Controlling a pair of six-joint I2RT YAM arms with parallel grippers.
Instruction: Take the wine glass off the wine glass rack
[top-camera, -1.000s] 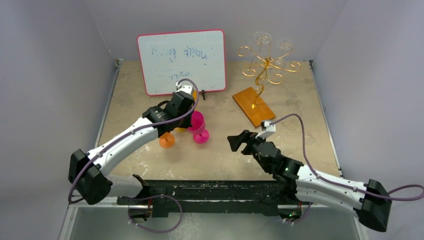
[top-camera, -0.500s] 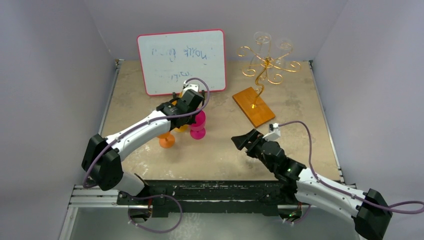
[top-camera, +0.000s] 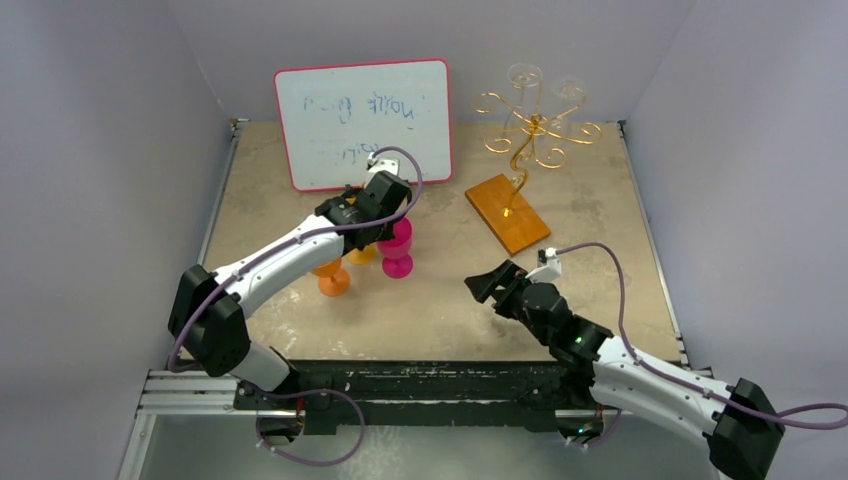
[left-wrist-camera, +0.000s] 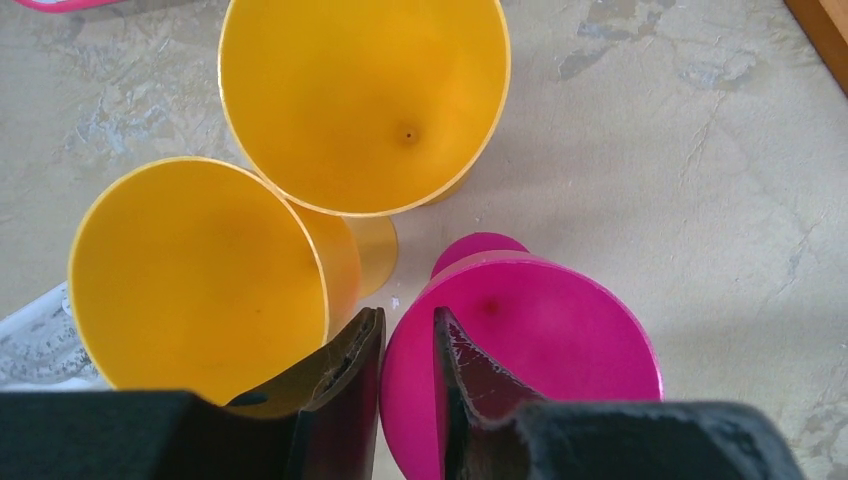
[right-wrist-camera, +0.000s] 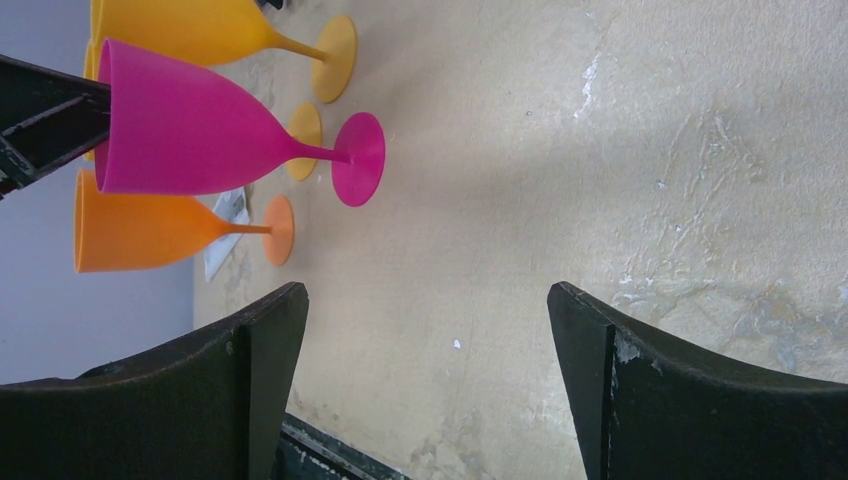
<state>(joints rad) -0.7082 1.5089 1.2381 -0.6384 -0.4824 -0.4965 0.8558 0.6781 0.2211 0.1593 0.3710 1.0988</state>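
A magenta plastic wine glass (top-camera: 397, 252) stands upright on its round foot near the middle of the beige, mottled worktop (top-camera: 600, 260). Left of it and a little nearer the arms' bases, an orange plastic wine glass (top-camera: 333, 280) also stands upright. Two yellow plastic wine glasses (left-wrist-camera: 365, 100) crowd in just left of the magenta glass, their rims close to its rim; whether any rims touch cannot be told. Behind the magenta glass and somewhat left, a red-framed whiteboard (top-camera: 362, 122) with faint blue scribble is propped upright at the back of the worktop.

The left gripper (left-wrist-camera: 408, 320) hangs over the magenta glass, pointing down at a slant. Its jaws are parted by a narrow gap and straddle the glass's rim. One is outside the bowl, between it and a yellow bowl, and the other is inside the bowl. The gap looks wider than the rim's thin wall, so the jaws do not seem to pinch it.

Right of the magenta glass and nearer the bases, the right gripper (top-camera: 487, 280) hovers above bare worktop, jaws spread wide and holding nothing.

Well to the right of the magenta glass and behind it stands the gold wire wine glass rack (top-camera: 530, 128). Its curled scroll arms sit on a thin stem rising from a rectangular orange-brown wooden base (top-camera: 507, 212). At its top, two clear wine glasses (top-camera: 524, 74) show faintly against the wall.
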